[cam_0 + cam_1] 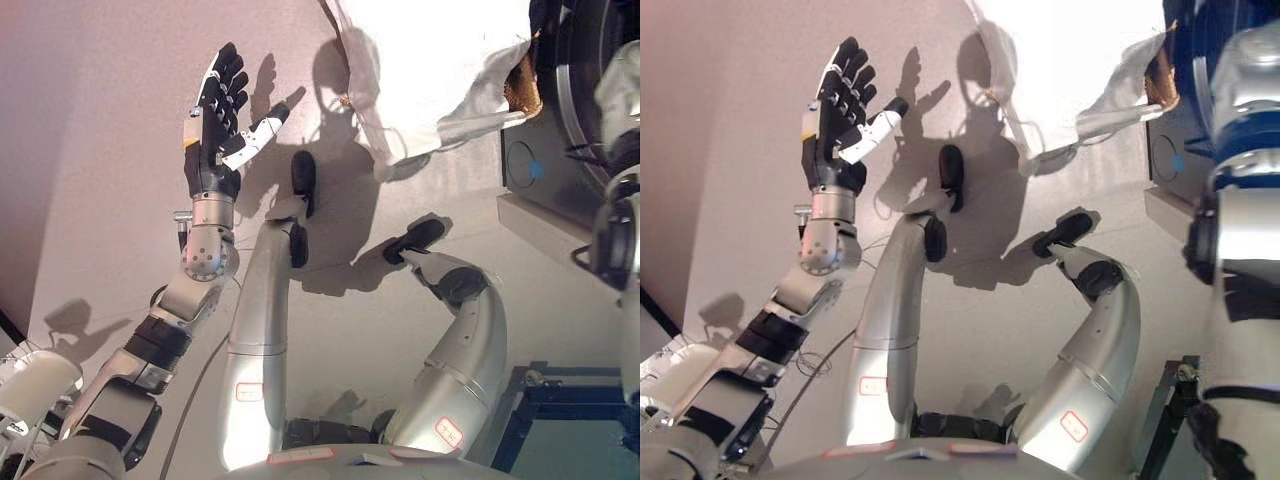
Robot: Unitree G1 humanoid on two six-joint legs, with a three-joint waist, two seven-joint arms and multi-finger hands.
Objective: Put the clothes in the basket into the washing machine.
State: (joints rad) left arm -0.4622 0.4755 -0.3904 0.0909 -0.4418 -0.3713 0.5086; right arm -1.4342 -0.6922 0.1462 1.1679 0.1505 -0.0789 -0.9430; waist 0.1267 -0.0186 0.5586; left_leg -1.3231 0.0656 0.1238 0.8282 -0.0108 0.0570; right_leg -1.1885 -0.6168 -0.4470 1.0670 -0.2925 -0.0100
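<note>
A large white cloth garment (440,70) hangs in loose folds at the top of the scene, right of centre. It is pale and crumpled, with a hemmed edge running down its left side and a narrower flap trailing to the right. Its lower corner droops toward the pale grey floor (100,150). At the flap's right end, a small patch of brown woven material (525,90) shows beside the cloth; what it belongs to cannot be made out. Just right of that stands a dark washing machine front (580,110) with part of a round door rim visible at the picture's edge.

The robot's left hand (220,115) is raised on the left side of the scene, palm showing, its dark fingers straight and spread, with the white-covered thumb (255,140) pointing to the right. It holds nothing. The white garment lies to the right of this hand and slightly higher, well apart from it, with bare floor and shadows between them.

The robot's right arm rises along the right edge toward the garment and the machine. Its hand is not visible, so its state cannot be told.
</note>
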